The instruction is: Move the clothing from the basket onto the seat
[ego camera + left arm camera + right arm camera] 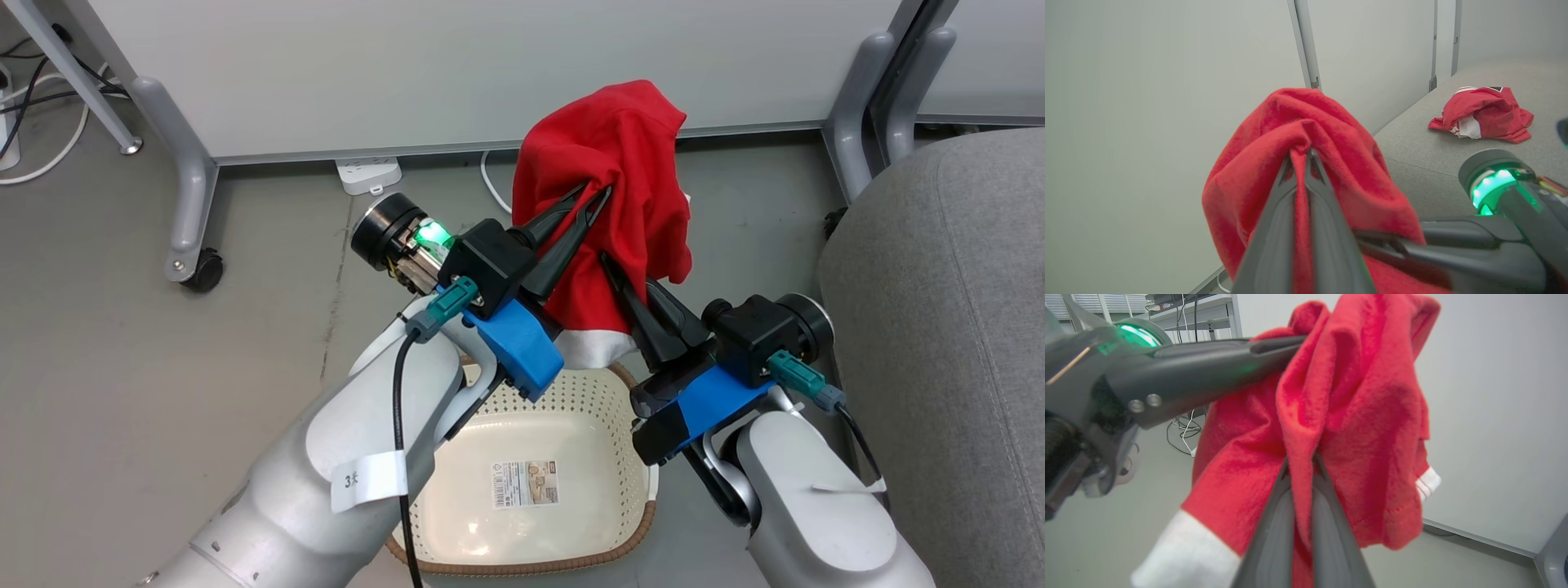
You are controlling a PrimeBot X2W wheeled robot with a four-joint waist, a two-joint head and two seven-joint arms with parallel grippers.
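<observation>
Red garment [629,163], seemingly soft, light and floppy, hangs bunched at upper centre; left gripper [596,193] and right gripper [608,263] each pinch a fold, likely a secure hold

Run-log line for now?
left end effector: shut on red garment | right end effector: same | red garment: above basket | second garment: on seat

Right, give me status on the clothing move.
Red garment pinched by left gripper and right gripper, both shut, held above the basket. Second garment lies on the seat. Nothing seen blocking the way.
</observation>
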